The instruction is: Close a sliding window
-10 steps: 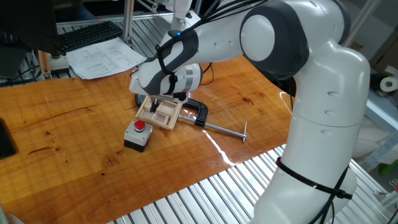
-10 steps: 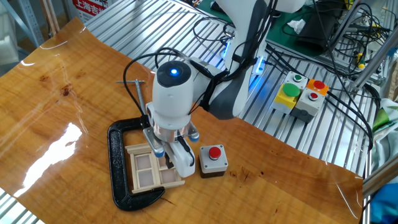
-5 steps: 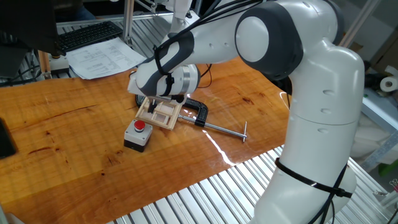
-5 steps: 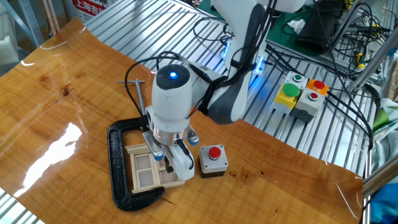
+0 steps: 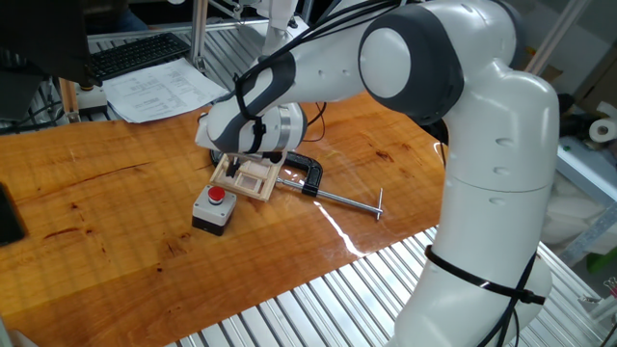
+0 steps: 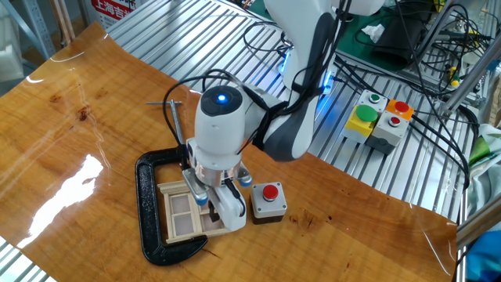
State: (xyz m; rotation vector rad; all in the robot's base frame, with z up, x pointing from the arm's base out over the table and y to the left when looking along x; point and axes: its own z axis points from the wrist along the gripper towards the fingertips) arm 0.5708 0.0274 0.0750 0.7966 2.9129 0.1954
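The sliding window is a small pale wooden frame with four panes, lying flat on the table inside the black C-clamp. It also shows in the one fixed view. My gripper points straight down onto the window's right-hand edge, on the side toward the red button box. Its fingers stand apart, with a dark gap between them. In the one fixed view the gripper sits over the window's left end, and the wrist hides part of the frame.
A grey box with a red button stands just right of the gripper; it also shows in the one fixed view. The clamp's screw rod reaches toward the table edge. Papers and a keyboard lie at the back.
The gripper has shifted slightly along the window's edge toward the button box, and the wrist has leaned a little. The window frame and clamp have stayed in place.
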